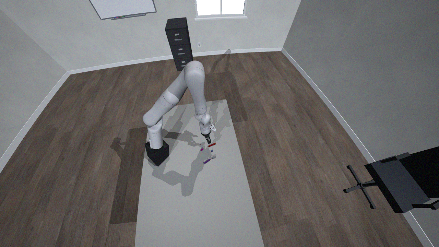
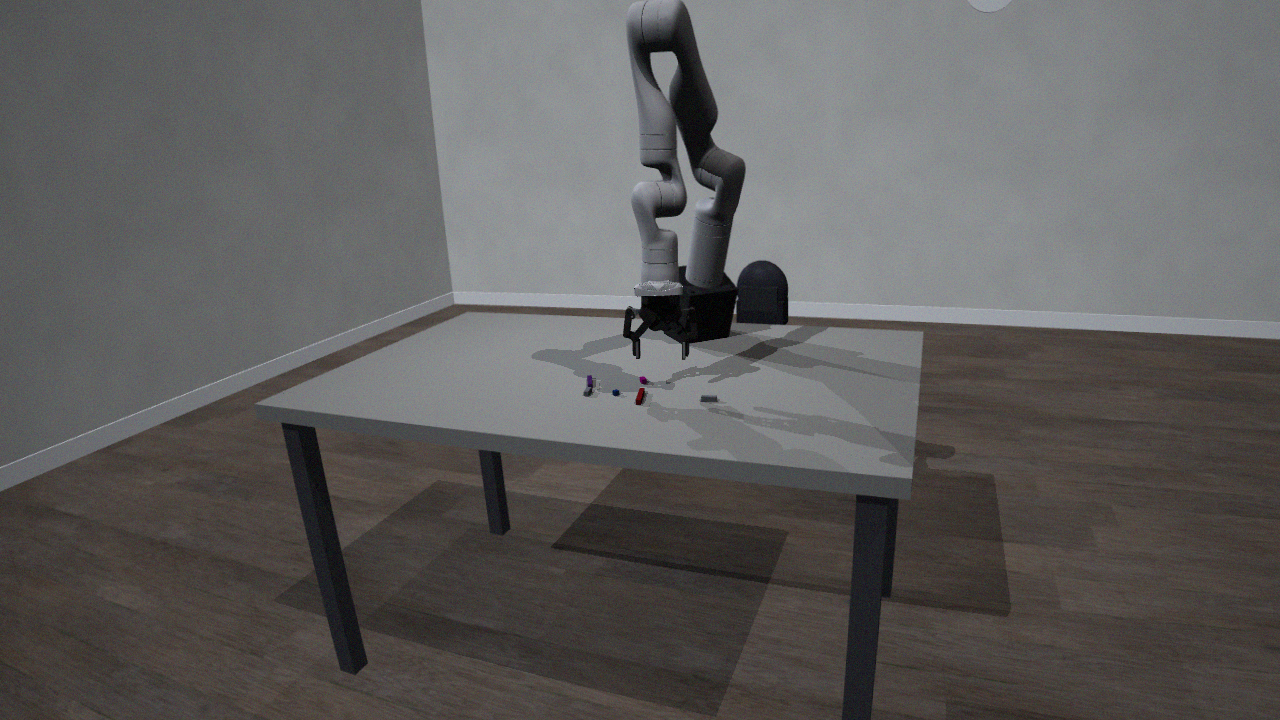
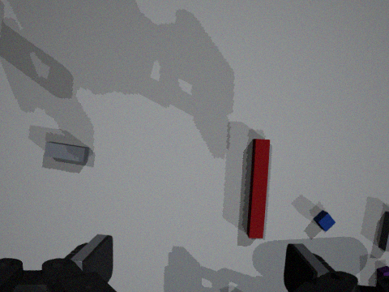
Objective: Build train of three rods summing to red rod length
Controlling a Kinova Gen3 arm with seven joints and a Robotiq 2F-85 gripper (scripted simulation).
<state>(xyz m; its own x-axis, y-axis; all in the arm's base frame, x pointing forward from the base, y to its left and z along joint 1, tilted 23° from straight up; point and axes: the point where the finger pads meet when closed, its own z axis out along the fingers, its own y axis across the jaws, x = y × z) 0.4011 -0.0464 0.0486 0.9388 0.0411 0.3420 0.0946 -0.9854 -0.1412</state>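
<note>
My gripper is open and empty, above the table near the red rod. The red rod lies flat. The small blue rod lies beside it, turned askew. A grey rod lies apart, left in the wrist view; the arm hides it in the top view. Another grey rod lies near one end of the purple rod. The magenta rod lies alone, outside the wrist view.
The light grey table carries the rods and the arm's black base. Shadows of the arm fall across the table around the rods. A dark cabinet and a chair stand away from the table.
</note>
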